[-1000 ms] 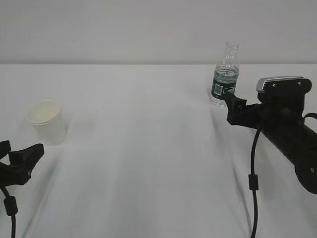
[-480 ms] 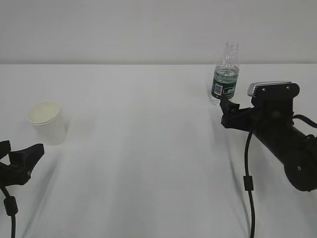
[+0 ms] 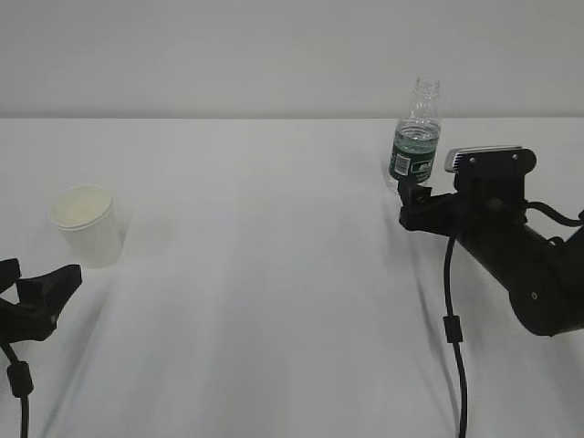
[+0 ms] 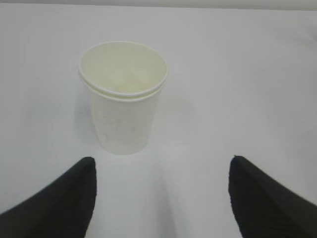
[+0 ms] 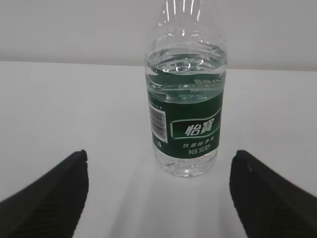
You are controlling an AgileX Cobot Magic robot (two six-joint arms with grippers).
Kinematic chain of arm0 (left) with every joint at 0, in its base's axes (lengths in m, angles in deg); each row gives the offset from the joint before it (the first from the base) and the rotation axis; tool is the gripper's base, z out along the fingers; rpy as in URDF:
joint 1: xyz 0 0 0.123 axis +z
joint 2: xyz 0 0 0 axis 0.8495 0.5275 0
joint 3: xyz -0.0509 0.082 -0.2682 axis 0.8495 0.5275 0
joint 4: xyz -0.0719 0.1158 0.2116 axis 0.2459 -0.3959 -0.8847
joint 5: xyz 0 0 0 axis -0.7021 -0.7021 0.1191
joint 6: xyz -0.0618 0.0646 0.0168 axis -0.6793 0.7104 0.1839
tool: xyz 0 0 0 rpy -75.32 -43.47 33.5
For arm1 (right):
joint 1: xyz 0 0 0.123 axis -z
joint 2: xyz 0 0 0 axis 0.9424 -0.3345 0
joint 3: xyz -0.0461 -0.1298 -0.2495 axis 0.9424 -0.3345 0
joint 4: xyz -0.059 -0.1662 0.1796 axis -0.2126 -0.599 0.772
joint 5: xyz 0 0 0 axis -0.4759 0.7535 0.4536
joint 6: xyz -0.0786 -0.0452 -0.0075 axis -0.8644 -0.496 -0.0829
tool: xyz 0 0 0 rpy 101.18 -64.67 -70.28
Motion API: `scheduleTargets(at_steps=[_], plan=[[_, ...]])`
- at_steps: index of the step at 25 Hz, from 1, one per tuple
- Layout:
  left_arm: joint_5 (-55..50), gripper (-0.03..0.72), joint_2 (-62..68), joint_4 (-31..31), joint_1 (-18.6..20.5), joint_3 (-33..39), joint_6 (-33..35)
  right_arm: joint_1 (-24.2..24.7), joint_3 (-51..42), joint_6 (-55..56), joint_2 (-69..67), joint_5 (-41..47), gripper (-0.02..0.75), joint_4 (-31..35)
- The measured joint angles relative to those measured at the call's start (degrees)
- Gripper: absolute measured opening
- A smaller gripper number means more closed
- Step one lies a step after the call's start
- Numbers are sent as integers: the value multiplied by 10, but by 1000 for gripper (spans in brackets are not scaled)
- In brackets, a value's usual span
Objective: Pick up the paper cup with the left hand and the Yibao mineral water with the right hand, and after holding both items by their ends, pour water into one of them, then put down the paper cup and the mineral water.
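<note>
So the whole setup sits on a big plain white table [image 3: 274, 274], nothing else on it that I can see. Biggest thing in view is the right hand [image 3: 412, 203], low and just in front of the water bottle [image 3: 415, 137], which stands upright near the back right. From its wrist camera the fingers [image 5: 44, 198] are spread wide with the bottle [image 5: 185, 106] centred in the gap ahead, not touching, so it's lined up for a straight push-in grab around the label, I'd guess. Its black cable [image 3: 452, 319] hangs down to the table, clear of the bottle.

The left hand [image 3: 36, 297] sits at the bottom left, also spread open and holding nothing. The paper cup [image 3: 87, 224] stands upright just beyond it; in the wrist view the cup [image 4: 123, 96] is a bit left of centre. Nothing blocks either approach.
</note>
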Motion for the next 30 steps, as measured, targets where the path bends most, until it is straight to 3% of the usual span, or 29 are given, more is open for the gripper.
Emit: scheduleTargets(at_steps=[30], plan=[[0,593,0,0,0,0,0,1,99,-9,-33,93,678,11]])
